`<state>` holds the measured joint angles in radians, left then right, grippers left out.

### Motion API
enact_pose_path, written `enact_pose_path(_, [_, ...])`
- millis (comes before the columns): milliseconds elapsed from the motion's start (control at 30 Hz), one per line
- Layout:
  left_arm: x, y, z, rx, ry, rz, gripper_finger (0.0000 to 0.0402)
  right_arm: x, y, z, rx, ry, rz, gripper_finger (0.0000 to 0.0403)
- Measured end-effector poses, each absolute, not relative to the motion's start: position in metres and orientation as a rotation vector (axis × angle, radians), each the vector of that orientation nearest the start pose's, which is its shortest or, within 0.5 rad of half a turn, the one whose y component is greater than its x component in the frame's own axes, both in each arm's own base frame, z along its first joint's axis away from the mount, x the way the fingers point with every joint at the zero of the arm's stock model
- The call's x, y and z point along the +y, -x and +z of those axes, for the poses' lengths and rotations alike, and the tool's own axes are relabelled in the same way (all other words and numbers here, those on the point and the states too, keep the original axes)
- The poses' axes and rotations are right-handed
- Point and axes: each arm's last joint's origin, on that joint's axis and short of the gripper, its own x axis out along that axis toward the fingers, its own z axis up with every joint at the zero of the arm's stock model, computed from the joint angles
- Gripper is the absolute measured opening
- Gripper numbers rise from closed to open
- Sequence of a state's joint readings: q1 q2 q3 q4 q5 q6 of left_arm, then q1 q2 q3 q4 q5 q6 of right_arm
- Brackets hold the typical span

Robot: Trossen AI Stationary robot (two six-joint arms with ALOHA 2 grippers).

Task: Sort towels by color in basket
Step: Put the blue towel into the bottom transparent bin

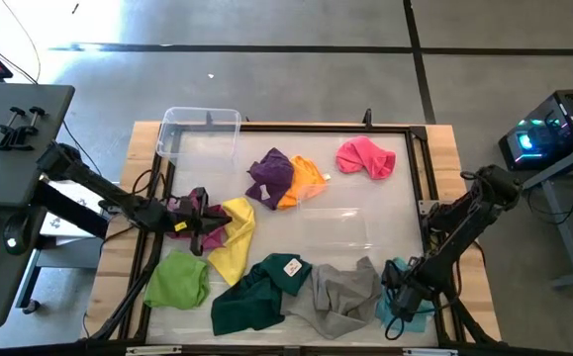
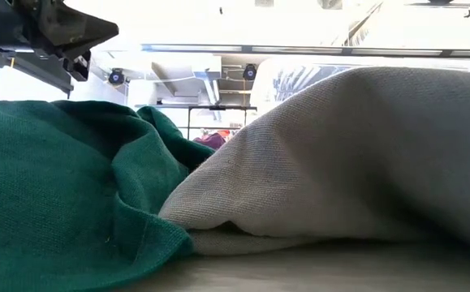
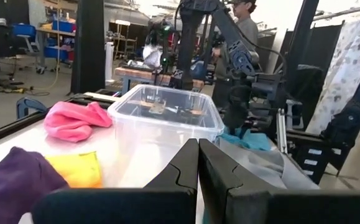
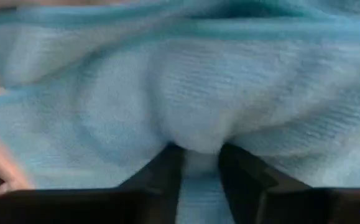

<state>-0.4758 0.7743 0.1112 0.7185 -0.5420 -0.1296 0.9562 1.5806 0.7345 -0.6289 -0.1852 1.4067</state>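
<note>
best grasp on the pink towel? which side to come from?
Pinch the raised fold at the top of the pink towel, coming straight down. It lies bunched in a mound, apart from the orange towel, so a high ridge should give the fingers cloth to close on.

Workshop or lab: concrete floor (image 1: 296, 79), workbench (image 3: 152, 73), blue bins (image 3: 24, 29) behind.

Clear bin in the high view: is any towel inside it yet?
No. The clear bin holds no towel; purple towel and pink towel lie outside it.
</note>
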Motion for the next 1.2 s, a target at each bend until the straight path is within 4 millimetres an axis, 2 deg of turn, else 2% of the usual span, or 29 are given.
enact_pose_path(100, [-0.06,-0.144,0.188,-0.048,0.162,0.05,0.0,0.2,-0.131,0.137,1.683,-0.477,-0.203,0.0018])
enact_pose_path(167, [-0.063,-0.144,0.188,-0.043,0.16,0.037,0.0,0.203,-0.13,0.148,1.66,-0.448,-0.212,0.0011])
enact_pose_path(233, [-0.065,-0.144,0.186,-0.034,0.156,0.039,0.0,0.204,-0.13,0.169,1.618,-0.424,-0.238,0.0017])
enact_pose_path(400, [-0.069,-0.144,0.182,-0.015,0.152,0.063,0.0,0.215,-0.142,0.235,1.465,-0.416,-0.257,0.0005])
enact_pose_path(500, [-0.072,-0.145,0.18,-0.002,0.151,0.07,0.0,0.222,-0.151,0.28,1.31,-0.406,-0.206,0.0008])
enact_pose_path(633, [-0.076,-0.146,0.177,0.009,0.159,0.068,0.0,0.217,-0.159,0.333,0.987,-0.244,-0.19,0.0004])
enact_pose_path(800, [-0.079,-0.149,0.176,-0.004,0.165,0.074,0.0,0.197,-0.174,0.377,0.667,0.006,-0.278,0.0003])
enact_pose_path(933, [-0.08,-0.151,0.175,-0.015,0.17,0.074,0.0,0.165,-0.193,0.384,0.58,0.171,-0.422,0.0002])
enact_pose_path(1067, [-0.082,-0.153,0.172,-0.014,0.177,0.071,0.0,0.127,-0.21,0.365,0.691,0.17,-0.545,0.0002])
enact_pose_path(1200, [-0.084,-0.155,0.171,-0.015,0.179,0.068,0.0,0.095,-0.22,0.34,0.869,0.111,-0.577,0.0004])
